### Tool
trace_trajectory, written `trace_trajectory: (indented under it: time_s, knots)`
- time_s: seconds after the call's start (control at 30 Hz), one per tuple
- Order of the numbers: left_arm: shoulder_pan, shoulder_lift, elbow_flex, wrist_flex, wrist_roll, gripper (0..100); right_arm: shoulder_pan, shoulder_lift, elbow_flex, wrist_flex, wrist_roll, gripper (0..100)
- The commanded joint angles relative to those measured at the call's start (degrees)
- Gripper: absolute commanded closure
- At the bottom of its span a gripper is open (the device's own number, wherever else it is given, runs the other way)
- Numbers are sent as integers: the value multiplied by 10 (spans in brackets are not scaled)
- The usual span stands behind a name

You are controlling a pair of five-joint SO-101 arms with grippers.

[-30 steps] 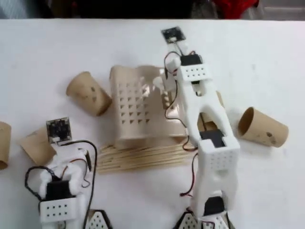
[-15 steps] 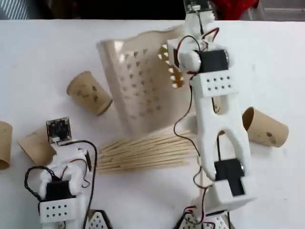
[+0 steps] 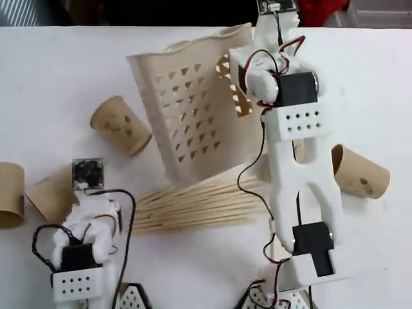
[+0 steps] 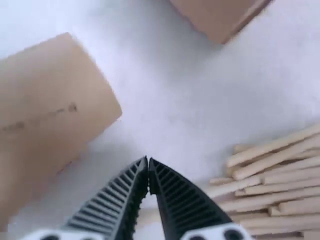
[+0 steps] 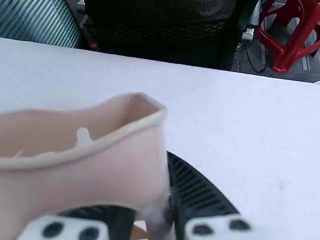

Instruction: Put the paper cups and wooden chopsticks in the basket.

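Since the right gripper [image 5: 167, 210] is clamped on a wall of the cream perforated plastic basket [image 3: 193, 116], that basket tips at an angle over the white table [image 3: 58, 58], prob. to right it for loading; brown paper cups [image 3: 119, 125] and pale wooden chopsticks [image 3: 193, 203] lie around it. Left wrist view adds what the high view hides: left gripper [image 4: 148, 170] closed tip to tip, empty, betw. cup & chopsticks.

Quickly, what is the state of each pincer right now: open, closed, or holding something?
Left pincer: closed, holding nothing.
Right pincer: closed on the wall of the basket.
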Motion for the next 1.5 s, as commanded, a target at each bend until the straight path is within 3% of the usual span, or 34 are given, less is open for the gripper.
trace_trajectory:
  time_s: [0.0,0.07,0.2,0.37,0.43,0.6,0.73,0.8,1.0,1.2,1.3,1.47]
  knots:
    - [-29,-5,-96,8,-253,970,-1,-39,-31,-4,-5,984]
    - [-24,-5,-141,19,-282,971,-1,-40,-31,-3,-6,984]
    - [4,-4,-276,45,-245,965,-1,-37,-34,2,-6,984]
    - [53,3,-449,69,-218,810,-1,-36,-24,0,-6,984]
    - [77,27,-499,73,-217,802,-1,-36,-20,-1,-6,984]
    - [103,183,-639,65,-166,810,6,-36,-4,-20,-31,984]
    - [88,363,-852,48,-118,769,9,-36,17,-34,-29,984]
    - [75,473,-979,70,-60,775,18,-40,37,-45,-33,984]
    - [56,839,-1445,218,61,775,26,-72,143,-159,-34,984]
    - [89,1149,-1857,352,84,774,14,-163,276,-312,-33,984]
    - [106,1221,-1918,368,84,774,7,-196,351,-412,-31,984]
    - [140,1216,-1852,375,84,728,6,-199,462,-595,-32,984]
